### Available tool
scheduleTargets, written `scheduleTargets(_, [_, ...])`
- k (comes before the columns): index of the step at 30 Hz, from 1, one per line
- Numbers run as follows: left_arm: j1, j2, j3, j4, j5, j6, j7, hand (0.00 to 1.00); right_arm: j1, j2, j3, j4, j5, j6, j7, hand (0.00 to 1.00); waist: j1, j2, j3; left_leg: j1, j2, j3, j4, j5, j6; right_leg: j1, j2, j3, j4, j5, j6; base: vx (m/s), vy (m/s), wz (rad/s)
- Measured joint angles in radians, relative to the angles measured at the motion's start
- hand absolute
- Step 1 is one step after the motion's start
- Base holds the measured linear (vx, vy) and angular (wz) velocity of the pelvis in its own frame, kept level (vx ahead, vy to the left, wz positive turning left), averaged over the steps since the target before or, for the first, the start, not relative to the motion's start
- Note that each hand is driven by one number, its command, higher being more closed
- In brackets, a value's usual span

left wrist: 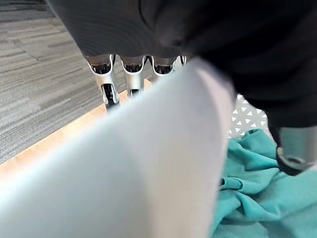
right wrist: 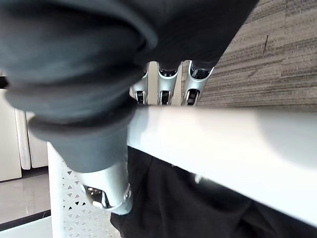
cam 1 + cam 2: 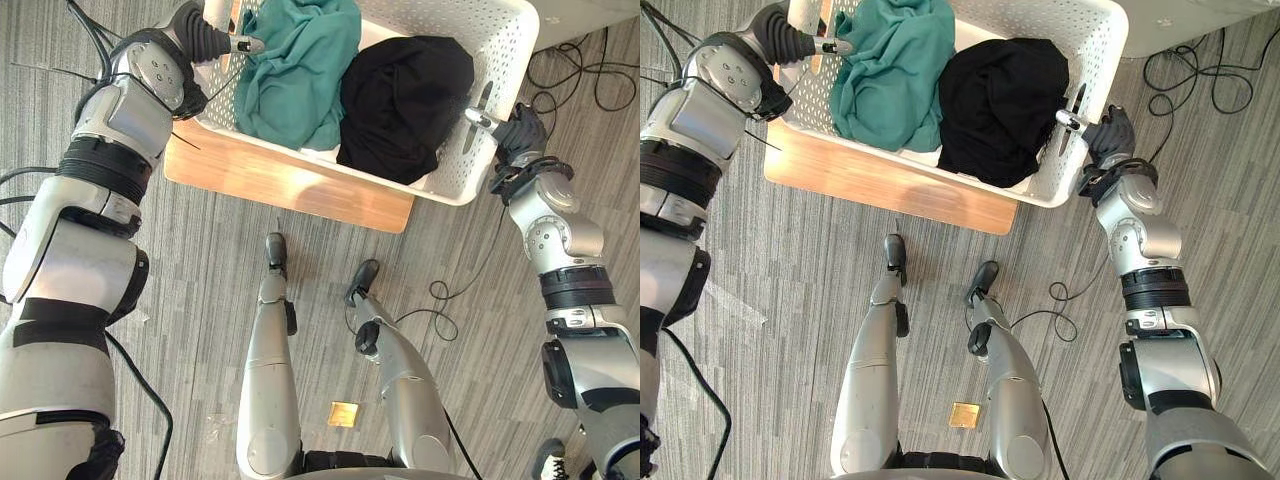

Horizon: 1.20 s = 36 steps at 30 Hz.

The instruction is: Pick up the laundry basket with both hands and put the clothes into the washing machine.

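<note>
The white laundry basket (image 3: 505, 50) sat on a raised wooden stand above the grey floor (image 3: 190, 270), and whether its base had left the stand yet was not clear from above. Inside it, a teal garment (image 3: 295, 70) was heaped toward the robot's left and a black garment (image 3: 405, 95) toward its right, the two touching in the middle and both well below the rim. So this was the grasping step, both sides taken at once! The left hand (image 3: 205, 35) was at the left rim and the right hand (image 3: 515, 130) at the right rim, directly opposite each other. Close in, the left fingers (image 1: 110, 79) hooked down the outside of the wall while the left thumb (image 1: 294, 148) reached inside above the teal cloth, closing on the rim between them. It was the same on the other side, where the right fingers (image 2: 166, 82) ran down the outer face and the right thumb (image 2: 111, 183) closed toward the perforated inner wall beside the black cloth. By my reading, the grip was still closing, and the next move called for an even, level lift with both arms rising together, so that the load did not tip or slide out of either pinch before the carry to the machine.
</note>
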Motion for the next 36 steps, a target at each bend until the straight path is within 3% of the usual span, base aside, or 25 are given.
scheduleTargets(3, [0.034, 0.025, 0.018, -0.094, 0.004, 0.003, 0.045, 1.00, 0.016, 0.018, -0.058, -0.051, -0.058, 0.004, -0.021, 1.00, -0.002, 0.000, 0.000, -0.017, -0.008, -0.001, -0.004, 0.005, 0.005, -0.021, -0.009, -0.002, 0.009, -0.001, 0.001, 0.02, -0.003, 0.05])
scheduleTargets(8, [0.198, 0.008, 0.188, -0.310, 0.083, 0.009, 0.177, 1.00, 0.115, 0.130, -0.194, -0.271, -0.147, 0.005, -0.100, 1.00, 0.006, -0.002, 0.001, -0.010, -0.025, 0.006, -0.032, 0.020, 0.010, -0.030, -0.028, -0.002, 0.016, -0.003, 0.003, 0.05, -0.006, 0.06])
scheduleTargets(12, [0.358, -0.097, 0.368, -0.469, 0.109, 0.018, 0.248, 1.00, 0.195, 0.194, -0.268, -0.508, -0.220, -0.004, -0.182, 1.00, 0.009, -0.002, 0.001, 0.014, -0.036, 0.009, -0.032, 0.020, 0.010, -0.018, -0.044, -0.003, 0.041, -0.014, 0.000, 0.05, -0.018, 0.04])
scheduleTargets(16, [0.549, -0.200, 0.484, -0.633, 0.095, 0.007, 0.270, 1.00, 0.294, 0.205, -0.294, -0.641, -0.246, -0.036, -0.188, 1.00, 0.006, -0.002, 0.001, 0.057, -0.047, 0.012, -0.033, 0.018, 0.011, 0.007, -0.064, 0.003, 0.076, -0.035, 0.000, 0.01, -0.032, 0.04])
scheduleTargets(23, [0.845, -0.394, 0.649, -0.861, -0.051, -0.044, 0.286, 1.00, 0.470, 0.287, -0.274, -0.665, -0.248, -0.040, -0.135, 1.00, 0.010, -0.001, 0.000, 0.170, -0.066, 0.022, -0.081, 0.018, 0.011, 0.064, -0.088, 0.019, 0.130, -0.085, -0.010, 0.00, -0.058, 0.04])
scheduleTargets(30, [1.058, -0.526, 0.726, -0.926, -0.120, -0.059, 0.278, 1.00, 0.572, 0.366, -0.226, -0.545, -0.248, -0.038, -0.053, 1.00, 0.000, 0.002, -0.001, 0.302, -0.096, -0.005, -0.102, 0.018, 0.013, 0.184, -0.108, 0.010, 0.161, -0.129, 0.000, 0.06, -0.037, 0.12])
scheduleTargets(32, [1.121, -0.529, 0.741, -0.937, -0.120, -0.059, 0.262, 1.00, 0.600, 0.399, -0.213, -0.515, -0.253, -0.037, -0.031, 1.00, 0.001, 0.005, -0.004, 0.344, -0.100, -0.009, -0.102, 0.005, 0.013, 0.226, -0.111, 0.000, 0.160, -0.142, 0.006, 0.03, -0.024, 0.13])
scheduleTargets(36, [1.285, -0.564, 0.763, -0.942, -0.120, -0.058, 0.230, 1.00, 0.683, 0.450, -0.174, -0.427, -0.285, -0.036, 0.007, 1.00, -0.002, 0.025, -0.096, 0.372, -0.107, -0.025, -0.094, -0.026, 0.018, 0.275, -0.103, -0.006, 0.138, -0.156, 0.006, 0.04, 0.004, 0.11])
